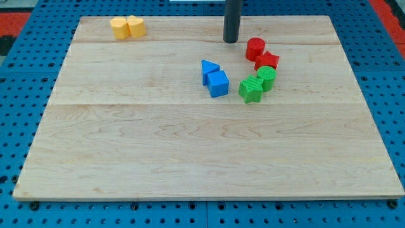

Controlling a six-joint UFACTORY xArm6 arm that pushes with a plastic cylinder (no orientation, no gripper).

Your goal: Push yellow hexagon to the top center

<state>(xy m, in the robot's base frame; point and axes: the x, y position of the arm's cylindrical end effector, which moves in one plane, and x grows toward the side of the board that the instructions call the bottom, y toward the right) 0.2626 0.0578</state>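
The yellow hexagon [118,28] sits near the view's top left corner of the wooden board [158,158], touching a second yellow block, heart-like in shape [136,26], on its right. My tip [231,40] rests on the board near the top centre, far to the right of both yellow blocks and just left of the red cylinder [255,48].
A red star-shaped block [267,61] lies below the red cylinder. A green cylinder [267,78] and a green star-shaped block [250,90] sit below that. A blue triangle [209,68] and a blue cube [218,83] touch near the middle. Blue pegboard surrounds the board.
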